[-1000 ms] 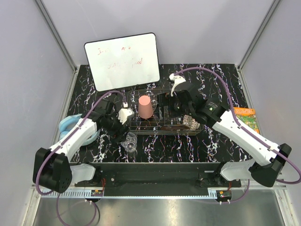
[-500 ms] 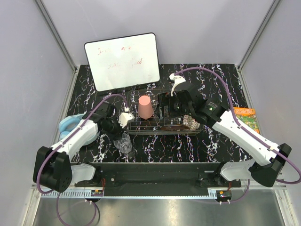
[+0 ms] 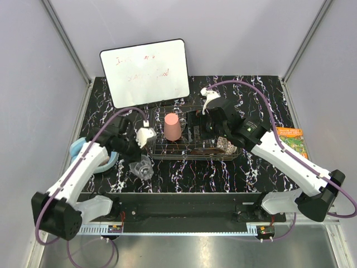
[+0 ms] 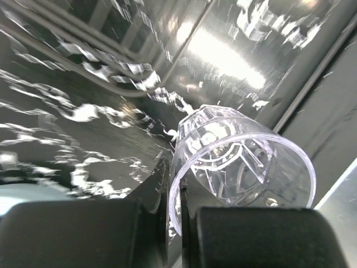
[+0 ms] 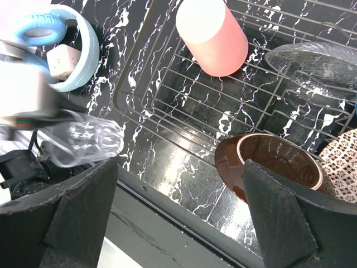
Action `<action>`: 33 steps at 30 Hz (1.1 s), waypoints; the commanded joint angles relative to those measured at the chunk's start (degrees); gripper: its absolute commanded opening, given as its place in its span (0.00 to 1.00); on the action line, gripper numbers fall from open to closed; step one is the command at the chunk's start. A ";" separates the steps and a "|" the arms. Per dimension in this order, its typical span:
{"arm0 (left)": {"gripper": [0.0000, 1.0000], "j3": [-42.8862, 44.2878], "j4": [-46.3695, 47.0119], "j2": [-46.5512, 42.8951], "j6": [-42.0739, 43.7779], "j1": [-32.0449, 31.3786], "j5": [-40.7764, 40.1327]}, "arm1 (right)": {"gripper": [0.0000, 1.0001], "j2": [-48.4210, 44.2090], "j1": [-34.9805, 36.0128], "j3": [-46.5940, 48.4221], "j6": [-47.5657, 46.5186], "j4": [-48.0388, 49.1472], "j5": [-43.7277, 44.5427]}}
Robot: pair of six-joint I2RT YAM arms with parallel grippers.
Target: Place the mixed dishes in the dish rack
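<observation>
The clear glass [image 4: 240, 162] lies tilted just above the table, in front of the dish rack's [image 3: 167, 154] left corner. My left gripper [image 4: 174, 206] is shut on its rim, one finger inside and one outside; from above the glass [image 3: 141, 167] sits below the gripper [image 3: 135, 158]. My right gripper [image 5: 181, 223] hangs open over the rack [image 5: 167, 106], holding nothing. In the rack stand an upside-down pink cup [image 3: 173, 126], a clear glass bowl [image 5: 318, 58], a brown-red dish [image 5: 268, 162] and a cream-gold patterned bowl [image 5: 343, 162].
A plain light-blue bowl [image 3: 78, 148] with a pale pink block in it sits left of the rack. A whiteboard [image 3: 145, 72] leans at the back. An orange-green book [image 3: 293, 139] lies at the right edge.
My left gripper has closed on the glass's rim. The glass has shifted left, and the left arm has swung outward. The right arm has stayed over the rack.
</observation>
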 commanded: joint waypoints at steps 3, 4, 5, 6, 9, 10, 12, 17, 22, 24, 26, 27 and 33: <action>0.00 20.44 -10.29 -5.03 -3.51 0.90 13.19 | 1.00 -0.88 0.31 1.45 2.94 4.97 -4.76; 0.00 23.68 -10.73 -4.94 -5.26 1.95 15.13 | 1.00 -1.41 0.31 0.83 4.09 6.46 -6.09; 0.00 24.85 -10.65 -4.86 -5.97 2.74 17.41 | 1.00 -2.20 0.39 -0.13 5.23 11.17 -7.75; 0.00 26.34 -10.30 -4.94 -7.46 5.10 22.83 | 1.00 -4.47 0.31 -3.36 8.99 14.35 -10.29; 0.00 25.57 -6.88 -4.33 -11.06 10.89 36.43 | 1.00 -11.14 0.22 -15.10 18.84 32.53 -14.44; 0.00 24.61 -4.17 -3.72 -12.38 12.49 40.60 | 1.00 -13.09 0.22 -19.08 21.57 45.63 -15.15; 0.00 19.80 0.75 -3.19 -19.73 16.70 53.91 | 1.00 -17.56 0.31 -30.82 28.78 58.80 -17.25; 0.00 15.72 11.50 -0.82 -26.54 17.43 65.50 | 0.99 -17.60 0.22 -39.93 37.65 81.24 -21.03; 0.00 17.03 7.81 6.39 -27.34 17.34 71.31 | 1.00 -11.71 0.22 -40.31 42.06 91.19 -24.29; 0.00 17.74 7.46 7.18 -27.25 17.25 71.49 | 1.00 -8.63 0.22 -39.87 43.30 93.47 -25.52; 0.00 18.18 7.28 7.53 -26.90 16.99 71.49 | 1.00 -6.70 0.22 -39.78 44.18 94.19 -26.14; 0.00 18.35 7.19 7.80 -26.81 16.99 71.49 | 1.00 -6.26 0.22 -39.69 44.01 94.02 -26.49; 0.00 21.25 7.02 8.94 -26.81 16.99 71.49 | 1.00 -4.50 0.22 -39.51 42.51 91.30 -28.25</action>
